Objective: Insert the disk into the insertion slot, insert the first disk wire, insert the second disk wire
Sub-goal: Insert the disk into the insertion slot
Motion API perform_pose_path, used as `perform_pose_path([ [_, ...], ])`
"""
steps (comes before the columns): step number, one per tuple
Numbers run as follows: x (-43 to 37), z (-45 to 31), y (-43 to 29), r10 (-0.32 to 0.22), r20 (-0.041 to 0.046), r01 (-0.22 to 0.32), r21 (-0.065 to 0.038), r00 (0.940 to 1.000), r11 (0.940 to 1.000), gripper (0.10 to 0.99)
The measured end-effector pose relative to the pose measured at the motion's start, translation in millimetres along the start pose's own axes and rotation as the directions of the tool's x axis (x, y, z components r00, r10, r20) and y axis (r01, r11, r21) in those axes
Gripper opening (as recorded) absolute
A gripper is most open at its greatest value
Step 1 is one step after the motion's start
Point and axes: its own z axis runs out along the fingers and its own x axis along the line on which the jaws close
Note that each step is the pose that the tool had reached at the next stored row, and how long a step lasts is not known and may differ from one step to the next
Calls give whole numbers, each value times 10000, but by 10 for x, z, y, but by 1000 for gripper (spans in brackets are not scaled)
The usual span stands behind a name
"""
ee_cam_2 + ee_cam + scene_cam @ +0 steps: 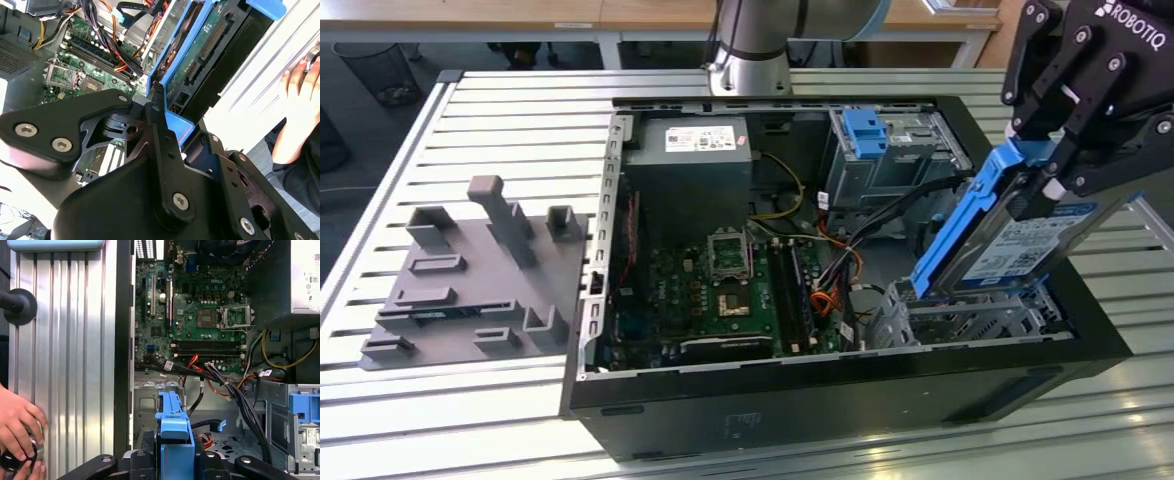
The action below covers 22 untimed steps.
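The gripper [1051, 185] is closed on the disk [1014, 250], its black fingers [160, 135] clamping the blue frame from both faces near the upper end. The disk stands steeply tilted, not level, at the corner of the open computer case [854, 385] on the exterior view's right. Its lower edge sits at the mouth of the insertion slot [967, 315]; whether it touches the perforated metal cannot be told. Most of the disk is above the slot. Clearance is tight: the case wall runs just beside the disk on one side, and a bundle of cables [834, 290] lies just beside the slot on the motherboard [720, 290] side. The taller bay [881, 150] with the blue tab stands apart, farther along the same wall. Outside the case, a person's hand [17, 427] rests on the slatted table [494, 100], near the case edge.
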Motion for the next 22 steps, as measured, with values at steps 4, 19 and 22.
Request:
perform_pose_path([
  [4, -9, 25, -1, 0, 1, 0, 0, 10000, 10000, 365],
  [19, -37, 113, -3, 0, 1, 0, 1, 10000, 10000, 365],
  [22, -43, 128, -3, 0, -2, 0, 2, 10000, 10000, 365],
])
